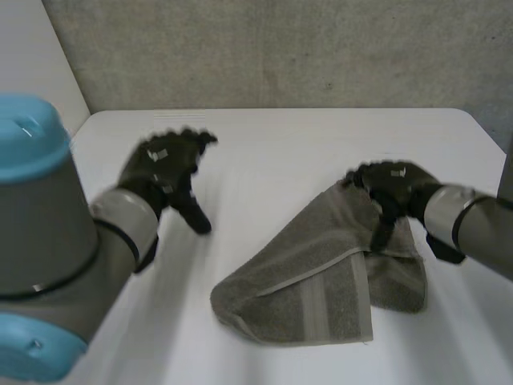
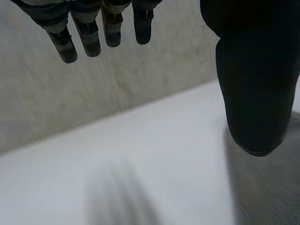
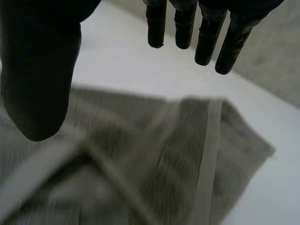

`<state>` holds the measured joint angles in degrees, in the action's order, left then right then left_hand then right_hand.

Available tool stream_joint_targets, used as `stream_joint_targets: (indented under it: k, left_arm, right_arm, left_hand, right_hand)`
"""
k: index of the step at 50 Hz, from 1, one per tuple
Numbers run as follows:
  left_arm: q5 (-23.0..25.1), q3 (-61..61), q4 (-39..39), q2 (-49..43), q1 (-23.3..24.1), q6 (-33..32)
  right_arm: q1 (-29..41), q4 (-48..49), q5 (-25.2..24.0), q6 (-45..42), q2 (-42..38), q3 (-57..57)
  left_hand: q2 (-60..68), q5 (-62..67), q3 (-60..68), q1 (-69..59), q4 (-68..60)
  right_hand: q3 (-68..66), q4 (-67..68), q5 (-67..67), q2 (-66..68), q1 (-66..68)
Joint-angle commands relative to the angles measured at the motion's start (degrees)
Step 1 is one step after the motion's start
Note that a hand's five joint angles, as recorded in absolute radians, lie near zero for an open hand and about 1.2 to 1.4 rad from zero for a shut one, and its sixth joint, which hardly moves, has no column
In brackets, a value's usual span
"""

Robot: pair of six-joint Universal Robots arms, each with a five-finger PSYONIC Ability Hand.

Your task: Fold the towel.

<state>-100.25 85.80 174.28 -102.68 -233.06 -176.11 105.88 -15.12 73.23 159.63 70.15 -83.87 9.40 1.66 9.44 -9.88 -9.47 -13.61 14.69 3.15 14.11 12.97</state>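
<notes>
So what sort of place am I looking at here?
Likely a robotics lab: a white table against a concrete-looking wall, one grey towel, and a robot's black left hand and right hand.

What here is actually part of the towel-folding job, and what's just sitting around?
Part of the job:
towel, lying loosely folded
right hand, open, at the towel's far corner
left hand, open, apart from the towel

Just there:
white table under it all
grey wall behind
</notes>
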Motion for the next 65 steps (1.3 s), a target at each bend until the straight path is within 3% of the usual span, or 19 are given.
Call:
stream_joint_targets:
  k: [1, 11, 20, 25, 30, 44, 50, 55, 65]
  left_arm:
    - [0.31, 6.21, 0.62, -4.71, 1.81, 7.96]
    - [-0.13, 6.22, 6.24, -11.91, 5.42, 11.75]
    - [-0.12, 4.64, 7.74, -16.4, 8.67, 13.16]
    - [-0.48, 2.89, 9.06, -18.77, 9.03, 12.89]
    - [-2.58, 1.04, 9.67, -20.45, 9.03, 12.81]
    - [-4.96, -1.07, 11.52, -23.52, 9.03, 12.72]
    - [-5.14, -1.95, 12.49, -24.67, 9.03, 12.63]
    - [-4.87, -2.39, 12.4, -25.2, 9.03, 12.54]
    - [-3.47, -2.31, 12.05, -25.11, 11.04, 12.63]
  right_arm:
    - [-1.64, 5.63, -0.02, -7.05, 0.08, -7.8]
    - [-1.73, 22.49, -0.2, -7.05, -2.82, -14.47]
    - [-1.73, 24.0, -0.11, -7.05, -4.67, -14.74]
    - [-1.73, 25.49, -0.02, -7.05, -5.64, -14.21]
    - [-1.82, 28.3, 0.33, -6.97, -4.94, -14.48]
    - [-1.64, 27.25, 0.95, -2.84, 4.91, -15.44]
    - [-1.47, 21.64, 0.86, -0.55, 9.29, -15.18]
    - [-1.56, 20.04, 0.86, -0.02, 11.59, -15.18]
    - [-1.03, 19.78, 1.12, -0.64, 9.49, -15.09]
  left_hand:
    - [0.65, -1.62, 0.61, -0.16, -0.58]
    - [1.15, -1.11, 1.11, -0.67, -1.08]
    - [1.32, -0.94, 1.28, -0.84, -1.25]
    - [1.49, -0.77, 1.45, -1.0, -1.42]
    - [1.82, -0.44, 1.78, -1.34, -1.76]
    - [1.99, -0.27, 1.95, -1.51, -1.93]
    - [3.84, 1.58, 3.8, -3.36, -3.78]
    - [17.27, 15.01, 17.23, -16.79, -17.2]
    - [30.38, 28.12, 30.34, -29.9, -30.31]
  right_hand:
    - [-1.02, -0.06, 1.48, 0.52, 1.66]
    - [-14.97, 13.89, 15.43, 14.47, 15.61]
    - [-23.39, 22.31, 23.85, 22.89, 24.03]
    - [-35.67, 34.59, 36.13, 35.17, 36.31]
    - [-66.32, 65.24, 66.77, 65.82, 66.96]
    - [-66.39, 65.31, 66.85, 65.89, 67.03]
    - [-66.39, 65.31, 66.85, 65.89, 67.03]
    - [-66.39, 65.31, 66.85, 65.89, 67.03]
    - [-66.39, 65.31, 66.85, 65.89, 67.03]
